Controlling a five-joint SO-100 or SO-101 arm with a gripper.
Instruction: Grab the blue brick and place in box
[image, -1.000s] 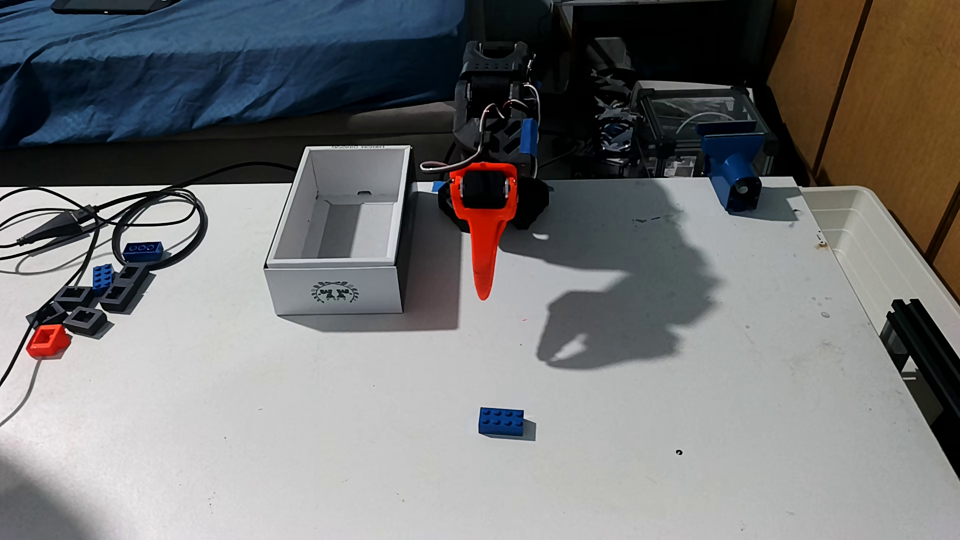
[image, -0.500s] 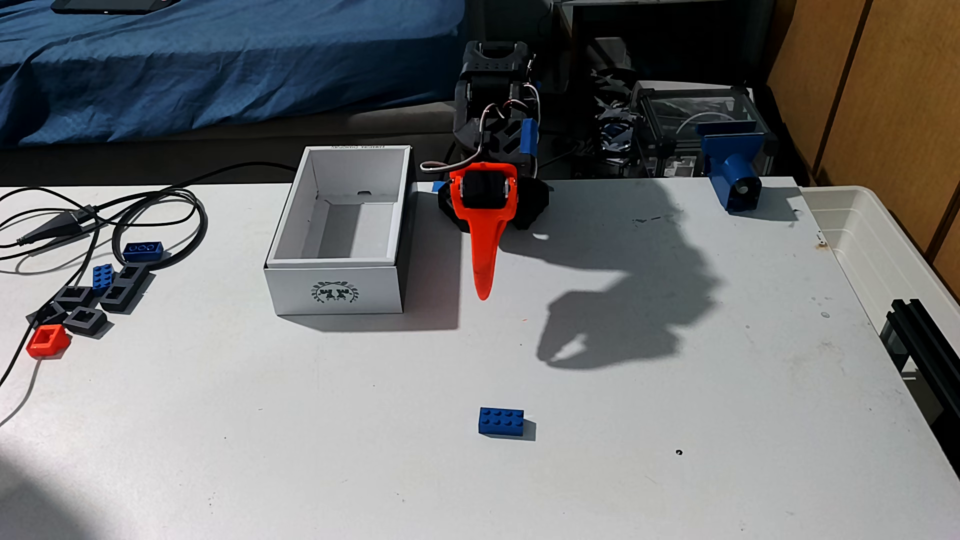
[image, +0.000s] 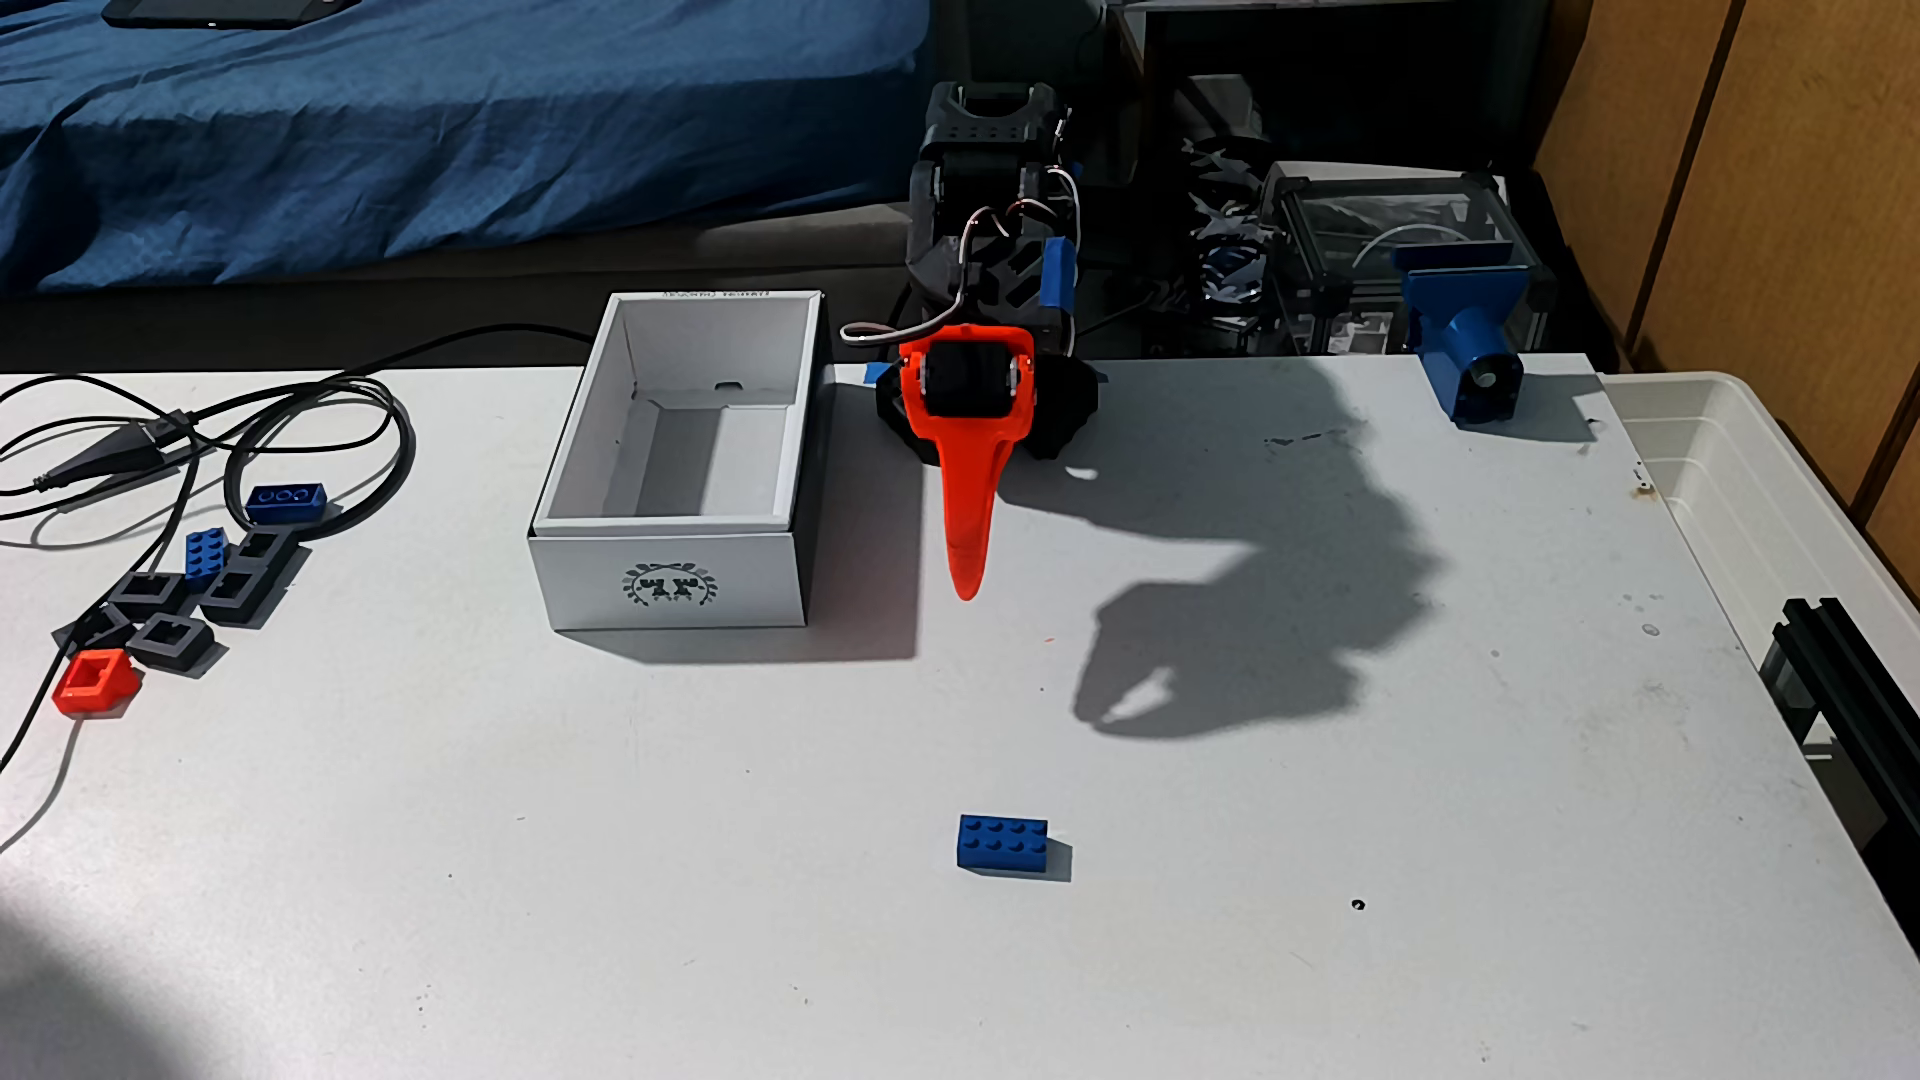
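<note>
A: White table (image: 1351, 987), sunlit. Blue brick (image: 1002, 843) sat free near front edge; box (image: 670, 582) toward back edge.

B: Claw (image: 966, 592) hung together, empty. Should've spread first, dropped straight, pinched the long sides.

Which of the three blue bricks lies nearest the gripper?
The blue brick, alone in front of the gripper. The other two lie far left among cables.

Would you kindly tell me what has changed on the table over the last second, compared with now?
Nothing has visibly changed. The pincer hangs in the same spot beside the box, holding nothing, and the blue brick lies where it was on the table, nearer the camera.
</note>
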